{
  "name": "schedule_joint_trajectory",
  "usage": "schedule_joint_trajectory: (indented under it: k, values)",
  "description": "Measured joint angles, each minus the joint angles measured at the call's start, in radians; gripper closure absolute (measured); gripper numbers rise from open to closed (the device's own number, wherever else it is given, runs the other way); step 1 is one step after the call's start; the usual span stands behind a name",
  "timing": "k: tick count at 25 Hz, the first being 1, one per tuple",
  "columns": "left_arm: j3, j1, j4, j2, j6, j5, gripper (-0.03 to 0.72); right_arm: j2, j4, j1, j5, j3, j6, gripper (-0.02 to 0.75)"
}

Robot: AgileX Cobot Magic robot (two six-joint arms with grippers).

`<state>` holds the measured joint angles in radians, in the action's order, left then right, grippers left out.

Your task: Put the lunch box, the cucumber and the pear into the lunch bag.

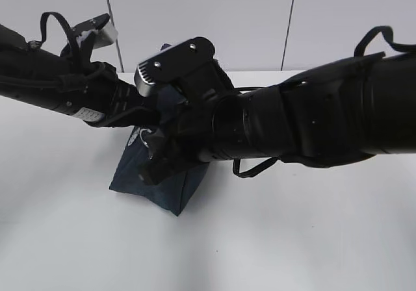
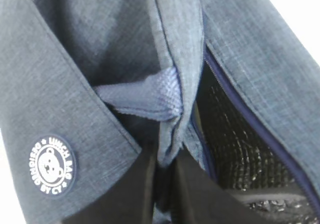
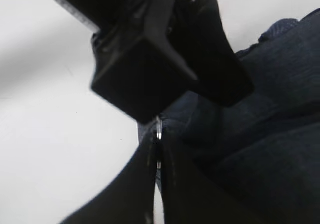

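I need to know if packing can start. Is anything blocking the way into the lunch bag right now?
Partly. The lunch bag shows its silvery lining through a narrow gap, but both arms crowd over it: the left gripper is shut on a fold of its fabric and the right gripper is shut at its edge. No food or box is in view.

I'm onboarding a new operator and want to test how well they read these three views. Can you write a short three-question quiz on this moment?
1. True or false: the dark navy fabric lunch bag is zipped fully shut.
2. What do the left gripper jaws pinch? A) bag fabric B) a cucumber C) nothing
3. Fill in: the round white-print bear badge sits on the bag's ____ side in the left wrist view.

Key:
1. False; the left wrist view shows a gap with silvery lining inside.
2. A.
3. Left.
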<state>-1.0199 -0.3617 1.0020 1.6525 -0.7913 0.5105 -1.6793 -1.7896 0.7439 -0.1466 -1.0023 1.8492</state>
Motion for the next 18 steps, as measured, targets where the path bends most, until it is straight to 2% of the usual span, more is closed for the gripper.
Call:
schedule_joint_trajectory:
  k: [8, 18]
  values:
    - [-0.001, 0.000, -0.004, 0.000, 0.000, 0.000, 0.685, 0.058, -0.004, 0.000, 0.116, 0.000, 0.047, 0.720]
    - [-0.001, 0.000, -0.014, 0.000, 0.000, 0.001, 0.685, 0.068, -0.011, 0.000, 0.171, 0.000, 0.074, 0.720]
